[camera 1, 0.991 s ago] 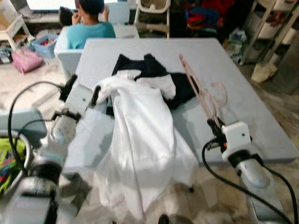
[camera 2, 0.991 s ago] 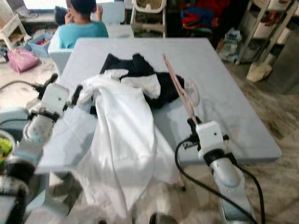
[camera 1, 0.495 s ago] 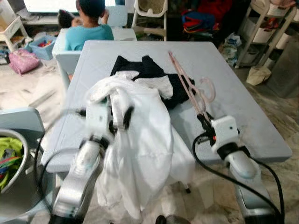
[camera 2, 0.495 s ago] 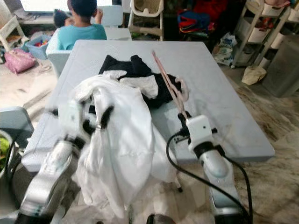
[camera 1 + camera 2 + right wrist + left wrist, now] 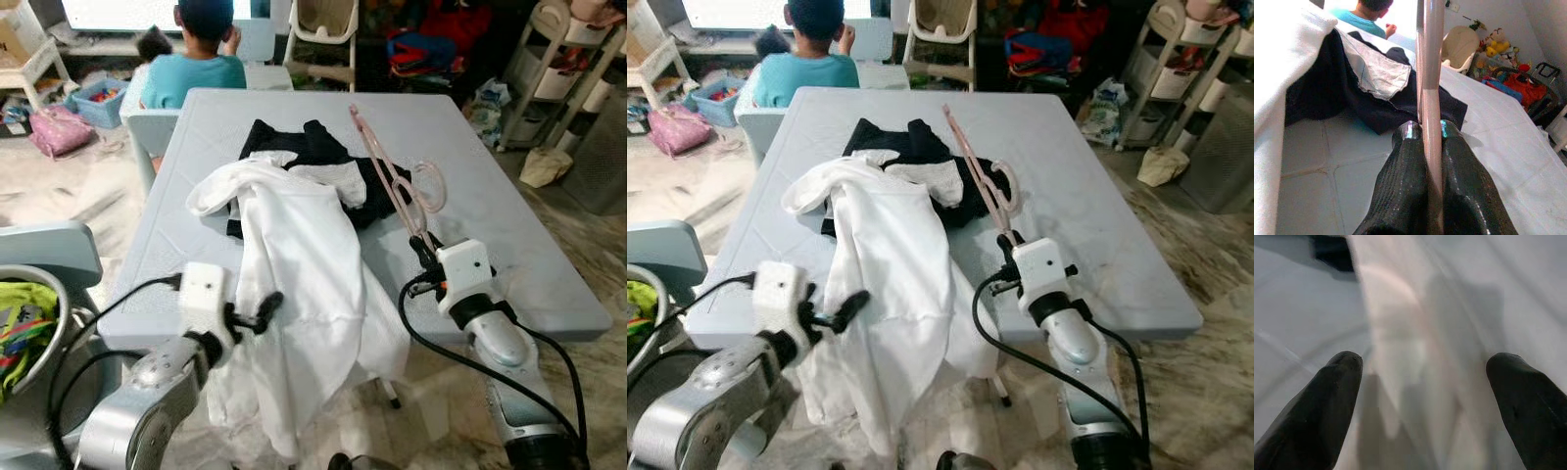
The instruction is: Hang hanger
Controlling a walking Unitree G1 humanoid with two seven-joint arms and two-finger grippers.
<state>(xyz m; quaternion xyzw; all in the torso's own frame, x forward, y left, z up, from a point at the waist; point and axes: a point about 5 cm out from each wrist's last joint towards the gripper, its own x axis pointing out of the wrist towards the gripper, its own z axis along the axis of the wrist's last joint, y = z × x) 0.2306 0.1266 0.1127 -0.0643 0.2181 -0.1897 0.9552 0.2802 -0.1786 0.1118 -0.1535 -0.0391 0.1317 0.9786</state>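
The right hand (image 5: 423,247) is clamped tight on one end of the pink hanger (image 5: 390,180), which slants up over the grey tabletop (image 5: 509,225) above a dark garment (image 5: 312,145). The left hand (image 5: 257,311) hangs spread wide at the tabletop's near edge, against the white shirt (image 5: 304,294) draped over it. A person in a teal top (image 5: 192,76) sits beyond the far side.
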